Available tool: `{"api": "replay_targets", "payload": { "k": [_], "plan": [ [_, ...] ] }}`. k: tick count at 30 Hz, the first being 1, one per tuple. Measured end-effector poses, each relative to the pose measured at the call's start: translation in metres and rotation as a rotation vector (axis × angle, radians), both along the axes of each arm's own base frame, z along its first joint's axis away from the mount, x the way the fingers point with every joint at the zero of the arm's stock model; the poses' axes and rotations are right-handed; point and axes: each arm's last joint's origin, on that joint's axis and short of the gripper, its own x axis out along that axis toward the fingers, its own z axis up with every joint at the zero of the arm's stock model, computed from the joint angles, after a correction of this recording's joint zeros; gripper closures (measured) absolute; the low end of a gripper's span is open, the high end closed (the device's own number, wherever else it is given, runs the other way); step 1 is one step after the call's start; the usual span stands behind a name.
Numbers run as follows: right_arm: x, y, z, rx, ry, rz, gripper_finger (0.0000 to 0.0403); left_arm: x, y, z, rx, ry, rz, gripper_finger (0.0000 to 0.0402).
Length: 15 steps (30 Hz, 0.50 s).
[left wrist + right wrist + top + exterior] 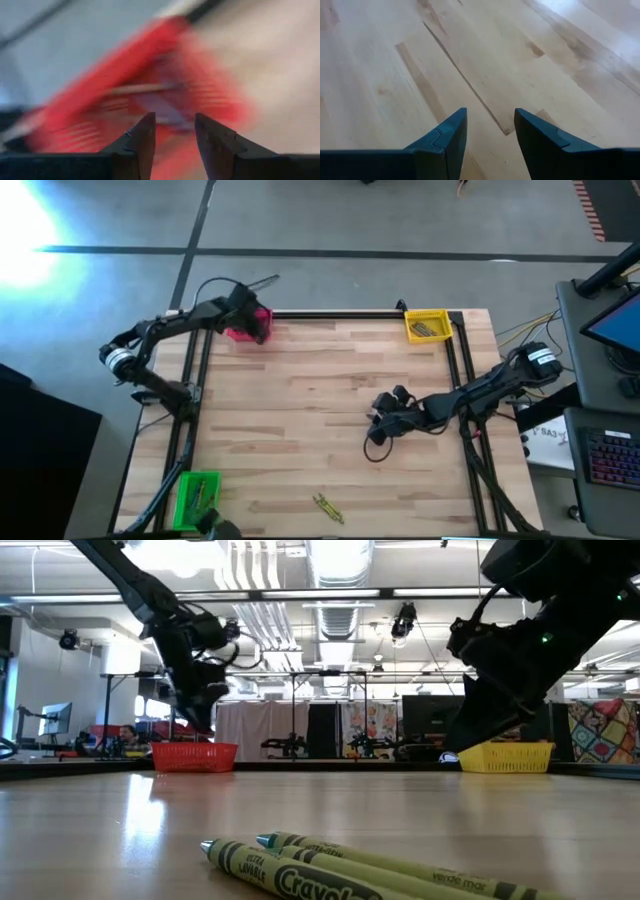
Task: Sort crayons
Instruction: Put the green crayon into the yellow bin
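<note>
Two olive-yellow crayons (327, 507) lie side by side on the table near its near edge; they fill the foreground of the low view (350, 870). My left gripper (262, 328) is open and empty above the pink bin (247, 327) at the table's far left corner; the left wrist view shows the bin (150, 95) blurred, with a thin stick (140, 89) lying inside. My right gripper (377, 423) is open and empty over bare wood right of the table's centre (490, 120).
A yellow bin (427, 326) with crayons inside stands at the far right corner. A green bin (197, 498) with crayons stands at the near left corner. Black frame rails (340, 314) run along the table's far edge and sides.
</note>
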Motion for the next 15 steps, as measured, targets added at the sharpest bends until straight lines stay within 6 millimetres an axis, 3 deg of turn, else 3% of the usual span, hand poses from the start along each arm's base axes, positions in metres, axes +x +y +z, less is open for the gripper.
{"api": "replay_targets", "payload": {
  "k": [3,7,11,15],
  "plan": [
    [0.000,-0.001,-0.007,-0.016,0.012,-0.050,0.0246,0.020,-0.024,0.001,-0.035,-0.136,-0.182,0.0280],
    [0.004,0.000,-0.017,0.089,-0.030,-0.159,0.0246,0.043,-0.070,-0.004,0.021,-0.209,-0.372,0.0285],
    [0.011,0.012,-0.024,0.169,-0.058,-0.095,0.0246,0.060,-0.127,-0.014,0.063,-0.307,-0.592,0.0290],
    [0.027,0.035,-0.019,0.177,-0.120,-0.029,0.0246,0.066,-0.180,-0.026,0.052,-0.405,-0.762,0.0293]
  ]
}}
